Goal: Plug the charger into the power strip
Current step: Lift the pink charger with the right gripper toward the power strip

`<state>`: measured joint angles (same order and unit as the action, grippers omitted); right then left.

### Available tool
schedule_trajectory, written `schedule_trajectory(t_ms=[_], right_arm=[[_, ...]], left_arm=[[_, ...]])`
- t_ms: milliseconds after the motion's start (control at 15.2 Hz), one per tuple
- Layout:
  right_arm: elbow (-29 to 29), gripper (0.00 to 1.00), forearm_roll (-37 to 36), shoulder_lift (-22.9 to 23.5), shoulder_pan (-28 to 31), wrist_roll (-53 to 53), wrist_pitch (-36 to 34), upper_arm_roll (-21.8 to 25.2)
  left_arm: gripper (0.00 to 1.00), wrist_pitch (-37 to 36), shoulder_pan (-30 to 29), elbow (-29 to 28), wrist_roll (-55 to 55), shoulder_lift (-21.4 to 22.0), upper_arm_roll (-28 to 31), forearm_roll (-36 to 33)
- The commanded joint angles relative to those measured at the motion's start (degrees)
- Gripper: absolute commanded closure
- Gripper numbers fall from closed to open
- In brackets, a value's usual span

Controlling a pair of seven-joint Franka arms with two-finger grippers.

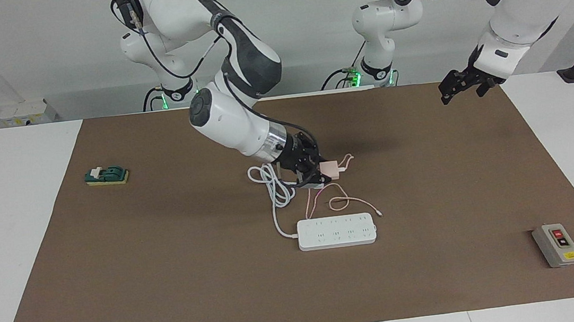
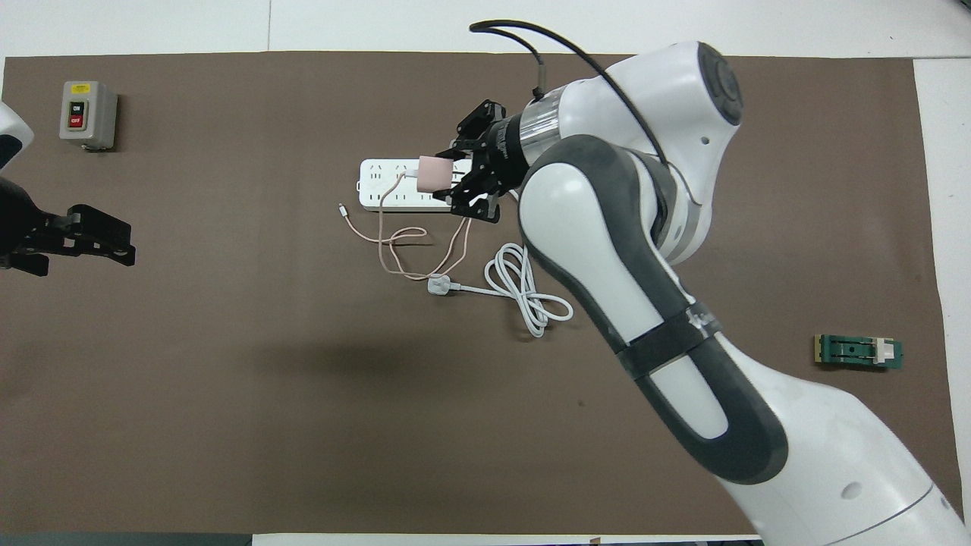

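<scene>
On the brown mat (image 1: 171,280), toward the right arm's end, lies a small green block (image 1: 106,175). The right gripper (image 1: 319,174) is clenched on the charger (image 1: 329,169), carried in the air — in the overhead view it sits over the power strip (image 2: 379,186). The pink cable (image 1: 344,202) trails down to the mat. The strip's white cord (image 1: 274,189) coils nearer the robots. The left gripper (image 1: 463,86) waits spread open — raised above the mat's edge. A grey button box (image 1: 557,245) sits at that end.

Brown mat (image 1: 171,280) carries power strip (image 1: 336,231), grey switch box (image 1: 557,245).
</scene>
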<state>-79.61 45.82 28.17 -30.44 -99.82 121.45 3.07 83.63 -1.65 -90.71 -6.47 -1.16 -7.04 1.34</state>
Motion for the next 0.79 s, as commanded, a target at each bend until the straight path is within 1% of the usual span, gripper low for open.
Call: schedule_trajectory(t_ms=[0, 66, 132, 197, 263, 395, 526, 592, 723], right_arm=[[1.0, 1.00, -1.0, 0.5, -0.8, 0.1, -1.4, 0.3], [1.0, 1.00, -1.0, 0.5, -1.5, 0.2, -1.6, 0.4], [0.9, 1.00, -0.9, 0.5, -2.1, 0.1, -1.6, 0.4], [0.6, 1.00, -0.7, 0.6, -2.3, 0.1, -1.6, 0.3], [0.6, 1.00, -0.6, 0.6, -2.3, 0.0, -1.7, 0.3], [0.5, 1.00, -0.6, 0.6, -2.4, -0.1, -1.7, 0.3], [0.5, 1.00, -0.6, 0.6, -2.4, -0.3, -1.7, 0.3], [0.5, 1.00, -0.6, 0.7, -2.3, -0.3, -2.0, 0.3], [0.5, 1.00, -0.6, 0.6, -2.3, -0.5, -2.4, 0.3]], left_arm=[[0.00, 2.5, 0.5, -3.0, 0.8, 2.7, -0.2, 8.7], [0.00, 6.6, -0.5, -5.3, 1.3, 3.1, -0.1, 14.2], [0.00, 12.2, -1.6, -8.5, 2.2, 4.2, -0.1, 17.4], [0.00, 15.0, -1.7, -9.5, 4.2, 3.9, -0.1, 19.2], [0.00, 15.9, -1.9, -9.5, 6.9, 3.0, -0.1, 21.6], [0.00, 16.6, -4.6, -8.3, 13.4, -1.1, 0.1, 29.3], [0.00, 17.9, -5.9, -7.6, 20.6, -5.0, 0.1, 36.8], [0.00, 18.0, -6.8, -7.6, 24.0, -6.7, 0.1, 40.4], [0.00, 17.4, -7.2, -9.0, 27.6, -8.8, 0.0, 47.9]])
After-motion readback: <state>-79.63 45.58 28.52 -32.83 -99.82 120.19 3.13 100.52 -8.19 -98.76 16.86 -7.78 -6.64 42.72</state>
